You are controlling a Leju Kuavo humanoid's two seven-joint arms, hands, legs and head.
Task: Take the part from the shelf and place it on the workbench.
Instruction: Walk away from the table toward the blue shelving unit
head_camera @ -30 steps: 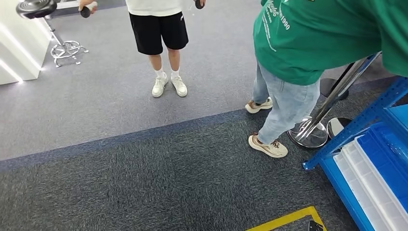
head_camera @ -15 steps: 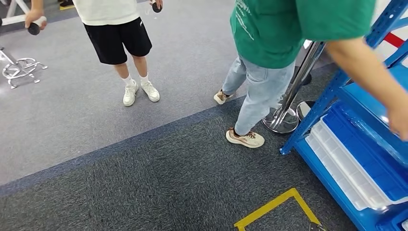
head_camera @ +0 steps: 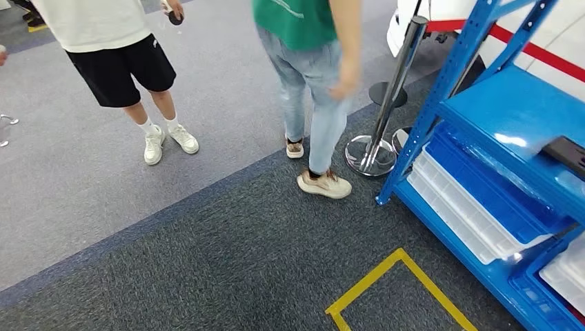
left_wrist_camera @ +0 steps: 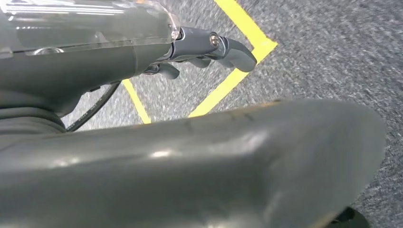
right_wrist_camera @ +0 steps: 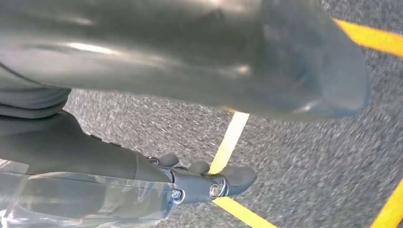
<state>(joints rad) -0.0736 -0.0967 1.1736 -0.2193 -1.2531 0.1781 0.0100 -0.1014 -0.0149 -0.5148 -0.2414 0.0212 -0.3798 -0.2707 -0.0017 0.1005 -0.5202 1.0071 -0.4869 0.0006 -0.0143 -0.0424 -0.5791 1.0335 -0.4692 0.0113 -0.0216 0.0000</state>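
Both arms hang down over dark carpet [head_camera: 227, 276] marked with yellow tape [head_camera: 386, 276]. The left hand [left_wrist_camera: 190, 156] holds nothing — fingers [left_wrist_camera: 233, 50] extended, loosely apart. The right hand [right_wrist_camera: 199, 61] is likewise empty, its fingers [right_wrist_camera: 228, 178] stretched out above the tape. The blue shelf [head_camera: 510, 117] stands at the carpet's right edge, a dark part [head_camera: 569, 153] lying near the right edge of its upper board — too small to tell more. White trays [head_camera: 462, 214] sit lower. Two people [head_camera: 310, 62] stand beyond.

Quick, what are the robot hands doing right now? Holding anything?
Left robot hand: holds nothing, fingers apart, hanging over the carpet.
Right robot hand: holds nothing, fingers apart, over the carpet too.
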